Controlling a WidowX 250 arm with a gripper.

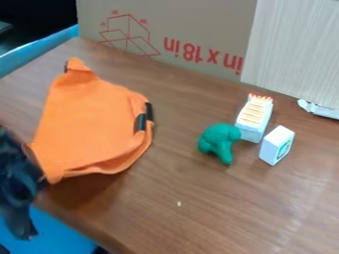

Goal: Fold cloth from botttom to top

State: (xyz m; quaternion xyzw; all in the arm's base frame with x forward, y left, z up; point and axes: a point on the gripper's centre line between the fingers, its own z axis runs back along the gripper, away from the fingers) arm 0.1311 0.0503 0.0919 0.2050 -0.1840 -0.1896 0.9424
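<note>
You can see the orange cloth on the left part of the brown table. It has a pointy bit near the top left, and its bottom edge is bunched up in soft folds. You can see black bits on its right edge, but you can't make out what they are. There is also a small dark bit by the pointy top.

The black gripper is at the left edge, low down, next to the cloth's bottom left corner. Part of it is cut off, and it is so dark that its parts blend together. You can't tell how far open it is. You can't tell if it has hold of the cloth or is just beside it, because that spot is hard to see.

To the right of the cloth, you see a green toy with a lumpy shape, but you can't be sure what it is. Just beside it is a white box with an orange and yellow top, and near that is a small white block. At the back stands a cardboard sheet with red marks, and a pale striped board covers part of it. Both are cut off at the top. You see a crumpled white thing under the board, partly cut off too.
</note>
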